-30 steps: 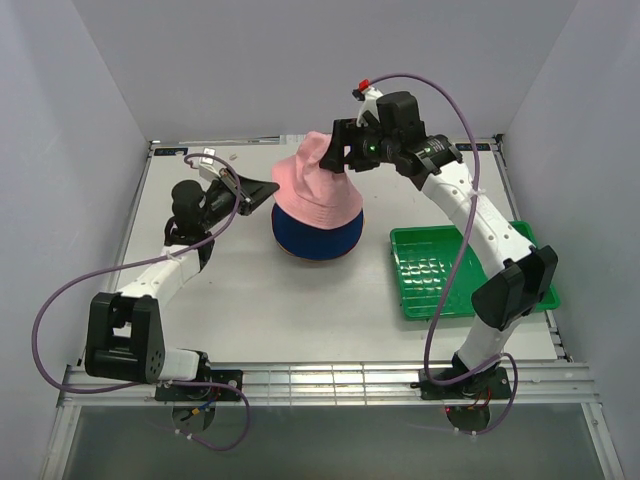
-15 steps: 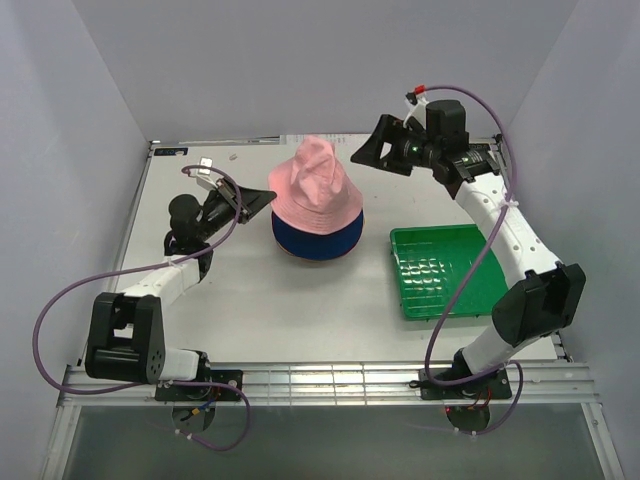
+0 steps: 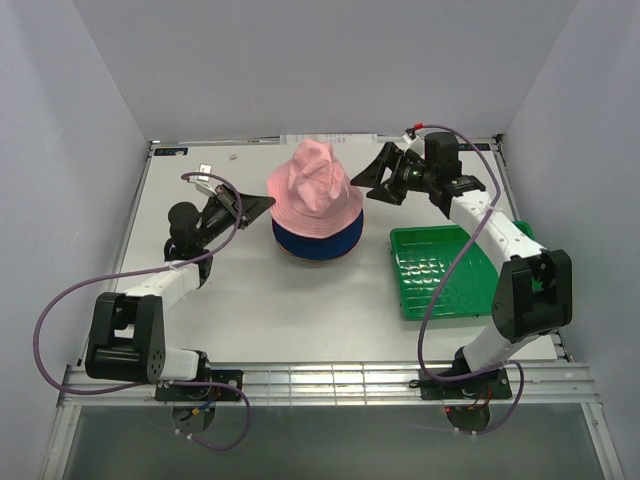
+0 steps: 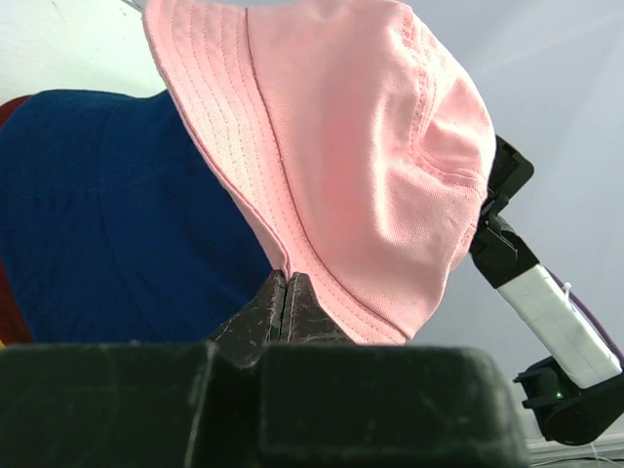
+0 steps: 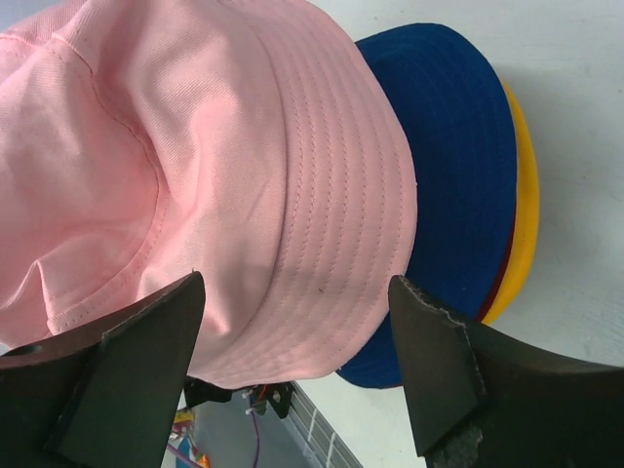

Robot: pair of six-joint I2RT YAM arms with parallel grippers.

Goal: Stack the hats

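Fabric looks soft, light and floppy, so I favour the brim: left gripper [image 4: 285,292] clenched on the pink hat [image 4: 370,146] there, right gripper [image 5: 297,283] released, just beside.

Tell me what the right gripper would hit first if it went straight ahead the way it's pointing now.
The pink hat. The right gripper, fingers open, points straight at its brim and side, and the wrist view shows nothing between them. How much gap is left is hard to judge.

Table [image 3: 250,300] under hat stack [image 3: 317,215], green tray [image 3: 425,262]
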